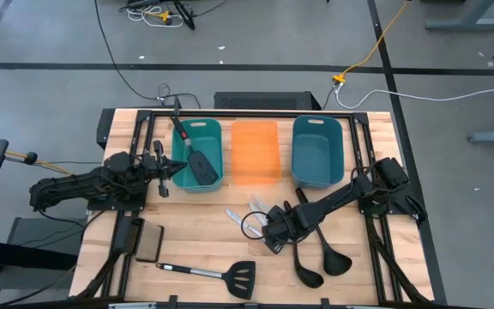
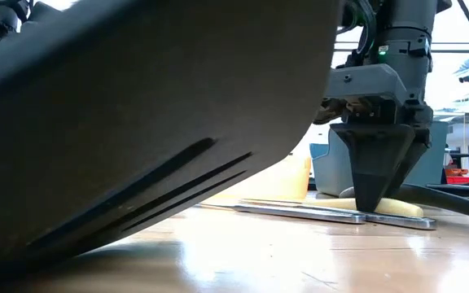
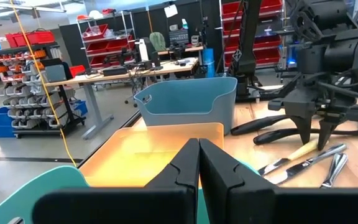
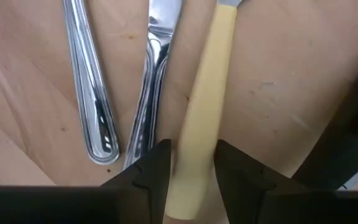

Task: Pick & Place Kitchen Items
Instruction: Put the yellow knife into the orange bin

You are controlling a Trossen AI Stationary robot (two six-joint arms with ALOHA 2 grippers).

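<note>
Near centre of the tabletop (image 1: 195, 245), high view: right hand (image 1: 273, 233) sits over the knives (image 1: 240, 216); left hand (image 1: 163, 182) waits beside the teal bin (image 1: 216, 137), which holds one spatula (image 1: 197, 163).

Low view: right hand (image 2: 379, 199) points straight down, tips on the cream knife (image 2: 401, 207).

Left wrist view: left hand (image 3: 199, 163) pressed together, empty.

Right wrist view: right hand (image 4: 190, 163) spread, fingers (image 4: 157, 165) straddling the cream handle (image 4: 205, 118); handle's long axis runs between them, pointing away from the wrist. Likely squeeze, then lift.
</note>
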